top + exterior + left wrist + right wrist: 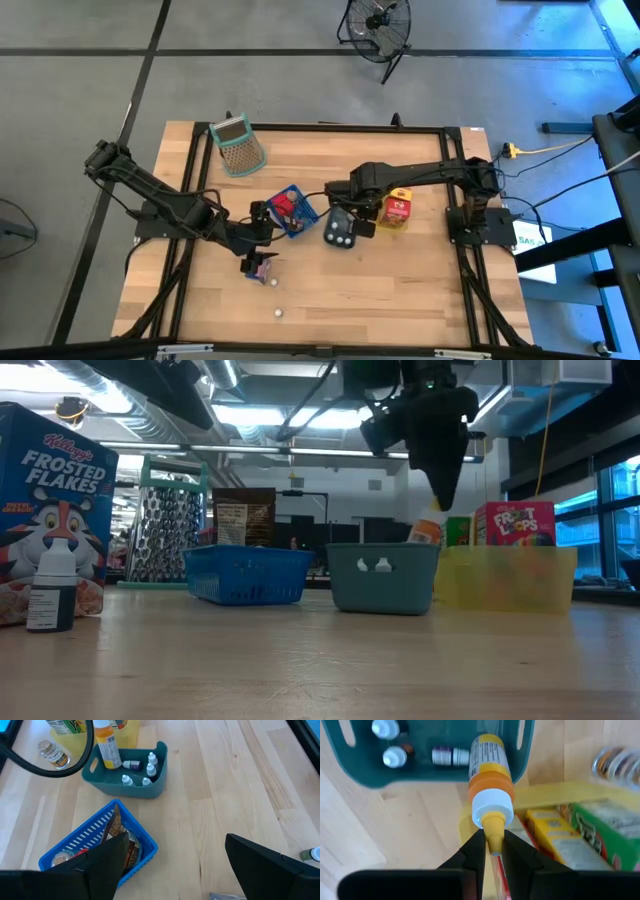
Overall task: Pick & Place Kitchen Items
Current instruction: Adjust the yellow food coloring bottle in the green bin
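High view: wood table (400, 290) on grey floor, fan (378, 24) behind. R gripper (490, 851) pinching yellow bottle (487, 775) tip over teal tray (365, 772); L gripper (172, 865) jaws spread.

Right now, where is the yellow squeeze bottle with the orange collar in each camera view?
High view: hidden under the right gripper, above the teal bin.
Low view: squeeze bottle behind the teal bin's right end.
Left wrist view: upright at the bin.
Right wrist view: centre, tip pinched by the gripper.
Shared landmark: the teal bin.
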You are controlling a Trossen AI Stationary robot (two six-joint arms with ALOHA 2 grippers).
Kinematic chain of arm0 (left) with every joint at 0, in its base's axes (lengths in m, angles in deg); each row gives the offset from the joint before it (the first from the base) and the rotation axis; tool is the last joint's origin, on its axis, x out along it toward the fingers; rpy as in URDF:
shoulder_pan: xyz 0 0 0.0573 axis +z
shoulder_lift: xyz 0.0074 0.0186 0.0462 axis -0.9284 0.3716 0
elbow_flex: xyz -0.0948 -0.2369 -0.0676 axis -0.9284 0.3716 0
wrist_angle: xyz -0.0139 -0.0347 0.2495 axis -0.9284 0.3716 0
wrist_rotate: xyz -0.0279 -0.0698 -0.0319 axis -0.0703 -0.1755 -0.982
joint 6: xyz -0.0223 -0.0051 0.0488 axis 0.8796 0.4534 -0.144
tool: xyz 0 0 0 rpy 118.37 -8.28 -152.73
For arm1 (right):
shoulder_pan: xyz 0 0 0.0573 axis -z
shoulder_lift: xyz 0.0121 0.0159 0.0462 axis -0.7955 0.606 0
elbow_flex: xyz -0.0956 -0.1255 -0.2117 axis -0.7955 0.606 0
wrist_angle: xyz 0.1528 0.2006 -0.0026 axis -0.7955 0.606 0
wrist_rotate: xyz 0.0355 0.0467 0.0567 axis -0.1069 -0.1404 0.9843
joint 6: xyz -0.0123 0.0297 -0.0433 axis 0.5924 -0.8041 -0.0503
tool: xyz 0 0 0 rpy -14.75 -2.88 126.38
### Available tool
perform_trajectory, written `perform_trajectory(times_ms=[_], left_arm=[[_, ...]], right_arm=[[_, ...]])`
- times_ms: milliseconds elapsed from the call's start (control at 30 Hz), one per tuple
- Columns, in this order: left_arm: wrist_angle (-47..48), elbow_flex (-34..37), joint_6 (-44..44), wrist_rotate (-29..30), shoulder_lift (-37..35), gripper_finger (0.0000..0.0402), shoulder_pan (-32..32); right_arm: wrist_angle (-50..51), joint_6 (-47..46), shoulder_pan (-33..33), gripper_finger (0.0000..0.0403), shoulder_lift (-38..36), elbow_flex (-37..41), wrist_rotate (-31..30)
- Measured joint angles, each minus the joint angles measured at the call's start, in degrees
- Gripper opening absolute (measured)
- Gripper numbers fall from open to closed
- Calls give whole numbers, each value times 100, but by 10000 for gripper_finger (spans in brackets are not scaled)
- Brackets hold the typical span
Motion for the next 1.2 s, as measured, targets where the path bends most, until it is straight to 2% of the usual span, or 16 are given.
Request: perform_trajectory(times_ms=[233, 533, 800, 1200], left_arm=[[0, 0, 0, 0, -1, 329, 0], [0, 0, 2, 0, 0, 329, 0], [2, 17, 4, 0, 0, 329, 0], [2, 17, 7, 0, 0, 329, 0]], right_arm=[[225, -187, -2, 59, 0, 0, 55], [-242, 2, 75, 59, 0, 0, 68], [-265, 32, 81, 59, -2, 0, 91], [78, -268, 83, 59, 0, 0, 282]])
